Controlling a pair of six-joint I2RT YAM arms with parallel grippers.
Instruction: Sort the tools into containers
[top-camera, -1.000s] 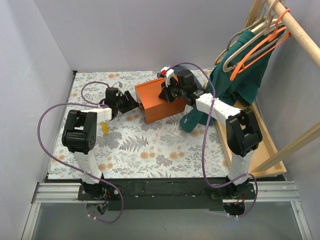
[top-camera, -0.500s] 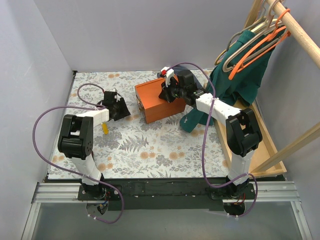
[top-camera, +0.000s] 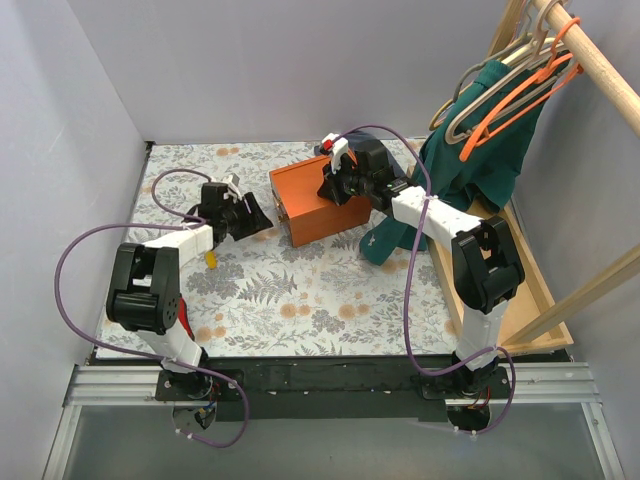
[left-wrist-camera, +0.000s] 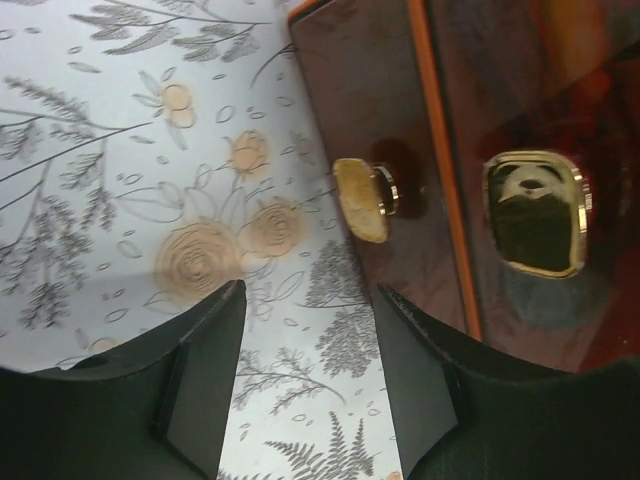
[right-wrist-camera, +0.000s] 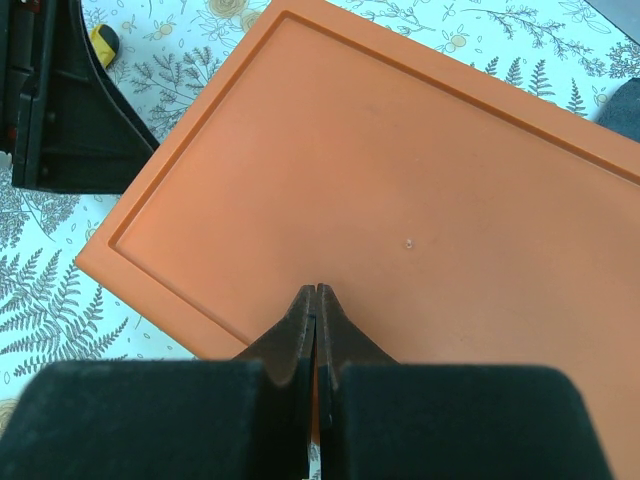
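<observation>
Table, top camera: covered with a floral cloth, both arm bases at the near edge.
Container, top camera: orange box, lid down, set askew toward the far middle of the cloth.
Left side, top camera: left gripper low over the cloth just beside the box's left end, pointed at it, jaws spread, not touching the box.
Right side, top camera: right gripper on or just above the top of the box near the middle of its near long edge; jaws hidden from here.
Tool, top camera: yellow-handled tool flat on the cloth beside the left forearm, well apart from the box.
Background, top camera: clothes hangers and a green garment on a rail at the right; wooden tray along the right edge.
Fingers, left wrist camera: two dark fingers apart, only patterned cloth between them, nothing pinched.
Box face, left wrist camera: dark glossy side of the box ahead and to the right, with a brass knob just beyond the right fingertip and a brass latch plate farther right.
Fingers, right wrist camera: pressed together with no gap, holding nothing, tips over the lid near its nearer long edge; contact with the lid unclear.
Surroundings, right wrist camera: left gripper at the upper left, off the box's corner; yellow handle end above it at the frame edge.
</observation>
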